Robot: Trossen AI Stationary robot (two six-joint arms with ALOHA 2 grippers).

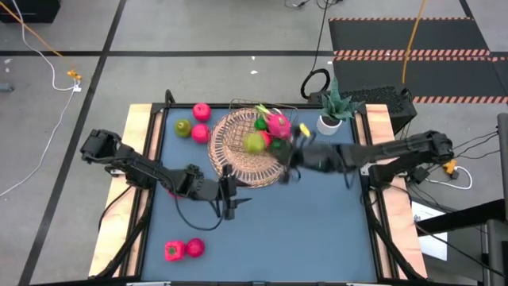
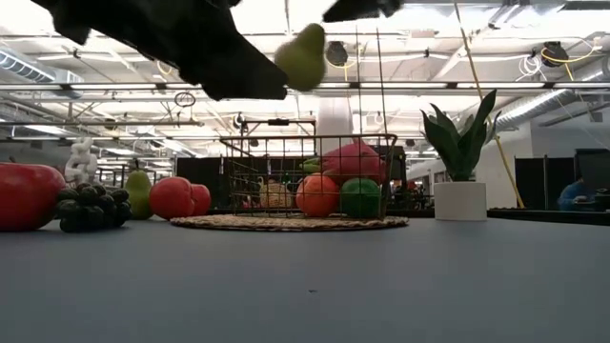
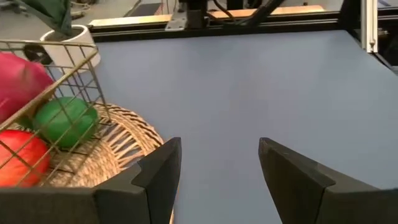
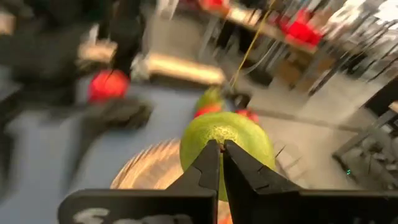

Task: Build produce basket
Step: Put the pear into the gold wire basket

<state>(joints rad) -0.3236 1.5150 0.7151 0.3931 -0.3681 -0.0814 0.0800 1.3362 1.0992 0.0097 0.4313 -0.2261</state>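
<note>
- the right gripper (image 4: 221,152) is clenched on a yellow-green pear (image 4: 227,146); the right wrist view shows both dark fingers pinched nearly together against its dimpled skin, with the woven tray below.
- from the high view the same pear (image 1: 255,143) hangs over the basket (image 1: 238,151), a round tan wicker tray with a thin wire frame standing on its far part.
- only the low view shows height: the pear (image 2: 301,57) is well above the wire frame, carried under the dark arm.
- the low view also shows inside the frame an orange-red round fruit (image 2: 318,195), a green round fruit (image 2: 360,197) and a pink dragon fruit (image 2: 353,157) behind them; the basket's (image 2: 286,223) flat woven rim lies on the blue table (image 2: 315,286).
- the left gripper (image 3: 217,168) is released, its two dark fingers spread wide over bare table, just beside the wicker rim (image 3: 118,143); the high view places it (image 1: 228,199) near the tray's front edge.
- loose produce: a red fruit (image 1: 202,112), a green pear (image 1: 183,127) and another red fruit (image 1: 199,133) sit left of the basket; two pink-red pieces (image 1: 184,250) lie near the front edge.
- dark knobbly grapes (image 2: 91,207) show only in the low view, beside a big glossy red fruit (image 2: 27,195).
- a spiky green plant in a white pot (image 1: 331,115) stands at the far right.
</note>
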